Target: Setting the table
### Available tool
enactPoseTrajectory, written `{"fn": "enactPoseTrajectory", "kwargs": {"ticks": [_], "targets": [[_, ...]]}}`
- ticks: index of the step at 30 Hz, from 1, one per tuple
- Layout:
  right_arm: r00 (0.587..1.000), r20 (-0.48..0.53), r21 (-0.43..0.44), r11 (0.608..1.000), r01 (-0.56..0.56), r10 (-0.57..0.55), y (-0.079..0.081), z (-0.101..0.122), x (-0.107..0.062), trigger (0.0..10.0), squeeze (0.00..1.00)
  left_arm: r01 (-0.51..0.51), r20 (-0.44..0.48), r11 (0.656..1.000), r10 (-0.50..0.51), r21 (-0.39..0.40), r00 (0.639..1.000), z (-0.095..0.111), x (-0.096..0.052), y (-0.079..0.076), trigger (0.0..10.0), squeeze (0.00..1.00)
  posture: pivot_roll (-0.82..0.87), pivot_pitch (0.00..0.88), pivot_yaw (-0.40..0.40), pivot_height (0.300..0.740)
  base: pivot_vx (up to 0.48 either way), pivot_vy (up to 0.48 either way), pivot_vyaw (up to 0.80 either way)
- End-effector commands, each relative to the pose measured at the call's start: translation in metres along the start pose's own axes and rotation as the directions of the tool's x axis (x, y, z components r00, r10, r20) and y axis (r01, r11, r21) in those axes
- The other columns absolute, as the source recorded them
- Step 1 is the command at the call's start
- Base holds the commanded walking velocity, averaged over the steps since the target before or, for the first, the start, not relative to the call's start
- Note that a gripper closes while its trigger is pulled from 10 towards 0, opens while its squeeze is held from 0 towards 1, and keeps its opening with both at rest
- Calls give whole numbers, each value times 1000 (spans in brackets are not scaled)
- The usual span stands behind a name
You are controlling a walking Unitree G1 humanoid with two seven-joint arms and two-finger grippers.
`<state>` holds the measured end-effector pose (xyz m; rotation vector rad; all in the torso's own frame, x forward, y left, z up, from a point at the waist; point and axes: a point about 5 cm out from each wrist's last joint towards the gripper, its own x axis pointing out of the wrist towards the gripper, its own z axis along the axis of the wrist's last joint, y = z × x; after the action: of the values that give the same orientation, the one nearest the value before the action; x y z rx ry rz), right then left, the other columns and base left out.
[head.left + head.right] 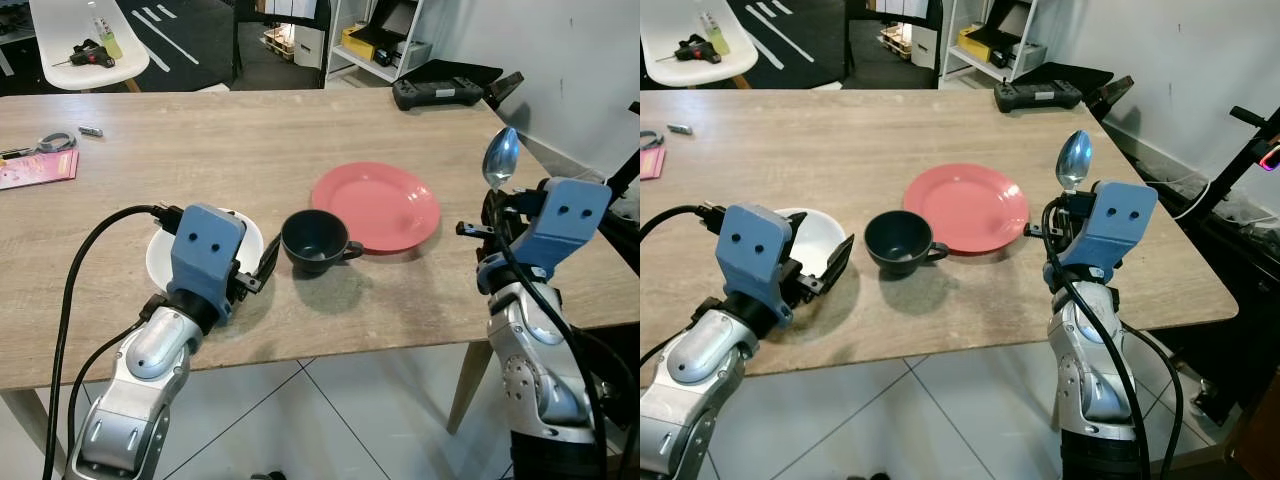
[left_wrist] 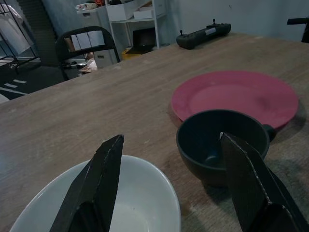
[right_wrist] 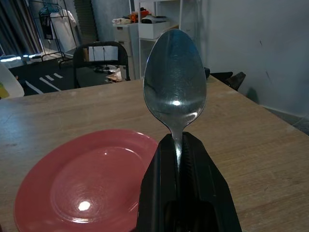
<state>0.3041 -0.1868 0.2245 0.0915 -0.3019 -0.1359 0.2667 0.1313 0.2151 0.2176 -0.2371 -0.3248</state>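
Note:
A red plate (image 1: 375, 205) lies right of centre on the wooden table (image 1: 250, 140). To its left stands a dark cup (image 1: 315, 240) with its handle toward the plate, then a white bowl (image 1: 160, 258). My left gripper (image 2: 169, 188) hovers open over the bowl's right rim, its fingers (image 2: 94, 193) pointing at the cup (image 2: 217, 145). To the right of the plate, my right gripper (image 3: 181, 145) is shut on the handle of a metal spoon (image 1: 501, 158) that stands upright with its bowl end up.
A black controller (image 1: 440, 92) sits at the table's far right corner. A pink leaflet (image 1: 38, 168) and small tools (image 1: 50, 145) lie at the far left. A white chair (image 1: 85, 45) stands behind the table. The table's front edge runs just under my arms.

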Motion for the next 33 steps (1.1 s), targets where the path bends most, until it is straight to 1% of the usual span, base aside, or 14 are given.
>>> {"fn": "enactPoseTrajectory", "kwargs": {"ticks": [1, 33], "targets": [[1000, -13, -15, 1000, 15, -16, -5, -4, -1, 10000, 0, 6, -20, 1000, -6, 4, 1000, -5, -1, -2, 10000, 0, 20, 68, 31, 740, 0, 0, 0], [1000, -24, -18, 1000, 18, -18, -6, -5, -2, 10000, 0, 4, -22, 1000, -4, -1, 1000, -6, -1, -3, 10000, 0, 18, 71, 30, 740, 0, 0, 0]]}}
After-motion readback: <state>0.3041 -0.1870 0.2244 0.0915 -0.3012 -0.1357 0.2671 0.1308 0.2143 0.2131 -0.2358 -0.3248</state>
